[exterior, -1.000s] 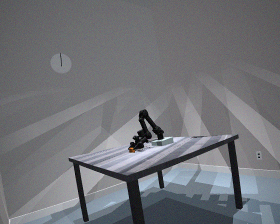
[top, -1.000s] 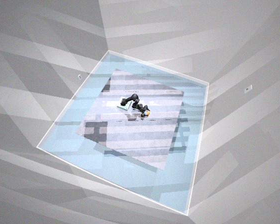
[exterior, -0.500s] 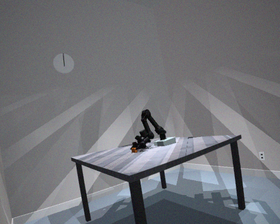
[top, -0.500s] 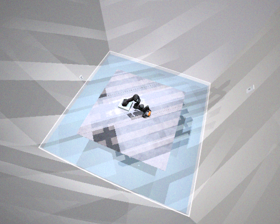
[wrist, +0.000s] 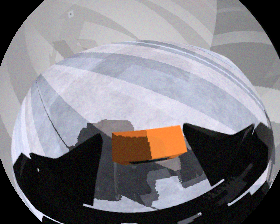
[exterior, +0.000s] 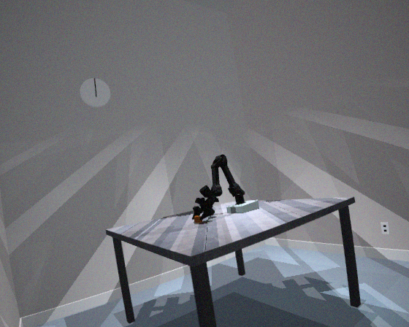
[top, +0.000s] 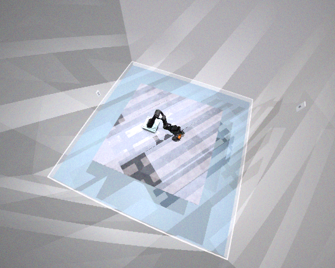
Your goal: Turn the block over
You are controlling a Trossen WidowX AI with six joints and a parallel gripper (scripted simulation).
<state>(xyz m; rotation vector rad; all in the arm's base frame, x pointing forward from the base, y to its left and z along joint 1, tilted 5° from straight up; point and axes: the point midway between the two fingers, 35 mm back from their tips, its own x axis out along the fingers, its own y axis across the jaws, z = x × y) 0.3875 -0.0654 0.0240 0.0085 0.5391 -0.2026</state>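
Observation:
The orange block (top: 179, 137) (exterior: 198, 220) (wrist: 166, 142) is at the table (exterior: 242, 226) surface in front of the arm. In the wrist view its plain orange faces show, one shaded and one bright. Only a thin dark sliver of the marked side shows along its lower edge, so that side faces mostly downward, towards the gripper's side. Whether the block lies fully flat is too small to tell. My gripper (exterior: 201, 215) (wrist: 143, 133) is wide open, one black finger on each side of the block, with visible gaps and nothing held.
The arm's pale base plate (top: 147, 128) (exterior: 247, 206) stands on the table behind the gripper. Striped light and dark shadow patches lie across the table top. The table's edge (exterior: 273, 231) is beyond the block in the exterior view, towards that camera.

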